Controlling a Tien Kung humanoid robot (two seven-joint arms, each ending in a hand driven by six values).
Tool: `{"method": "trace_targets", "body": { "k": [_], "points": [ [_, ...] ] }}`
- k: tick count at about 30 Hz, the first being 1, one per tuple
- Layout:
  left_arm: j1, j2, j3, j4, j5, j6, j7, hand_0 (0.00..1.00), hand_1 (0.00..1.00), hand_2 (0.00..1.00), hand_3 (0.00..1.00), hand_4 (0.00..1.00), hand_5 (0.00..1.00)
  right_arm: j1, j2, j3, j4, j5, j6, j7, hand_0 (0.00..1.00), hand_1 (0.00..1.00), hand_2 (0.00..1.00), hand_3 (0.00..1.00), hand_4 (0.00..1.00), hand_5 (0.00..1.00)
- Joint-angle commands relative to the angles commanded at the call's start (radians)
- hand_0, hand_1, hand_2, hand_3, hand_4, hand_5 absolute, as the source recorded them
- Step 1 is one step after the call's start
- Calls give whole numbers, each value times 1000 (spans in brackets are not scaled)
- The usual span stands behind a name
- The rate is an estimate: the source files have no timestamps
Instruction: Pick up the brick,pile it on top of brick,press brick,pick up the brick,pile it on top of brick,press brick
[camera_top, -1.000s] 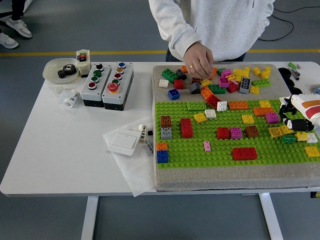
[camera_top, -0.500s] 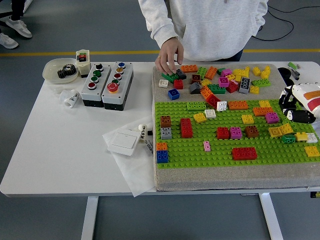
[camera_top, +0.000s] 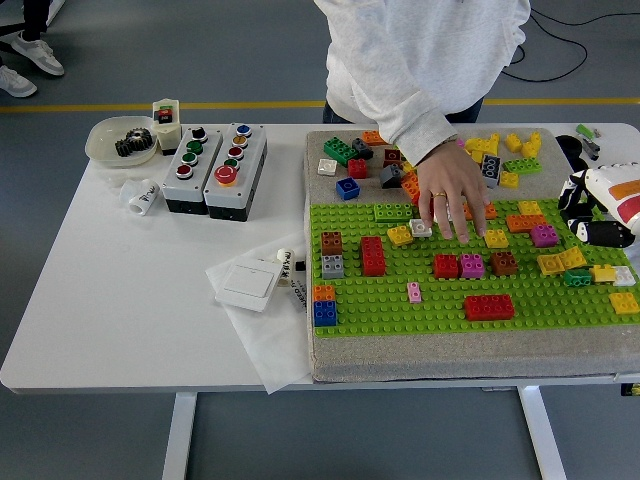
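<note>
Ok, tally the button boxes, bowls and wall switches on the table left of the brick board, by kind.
Button boxes: 2
Bowl: 1
Wall switch: 1
Total: 4

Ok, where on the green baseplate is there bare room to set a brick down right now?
The near strip of the green baseplate is bare between the orange-and-blue stack and the long red brick, apart from a small pink brick. The far rows are crowded: the person's hand lies there. The right hand sits at the right edge.
</note>
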Motion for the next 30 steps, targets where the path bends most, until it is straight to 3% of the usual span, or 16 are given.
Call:
{"method": "trace_targets", "body": {
  "k": [19,30],
  "points": [
    [7,3,-17,0,24,2,4,734,757,803,660,718,649,-19,-2,21,24,-5,1,-1,168,382,469,473,632,211],
    [14,2,-20,0,24,8,7,732,757,802,659,716,648,37,17,-46,-8,8,22,-5,164,381,471,475,634,222]
  ]
}}
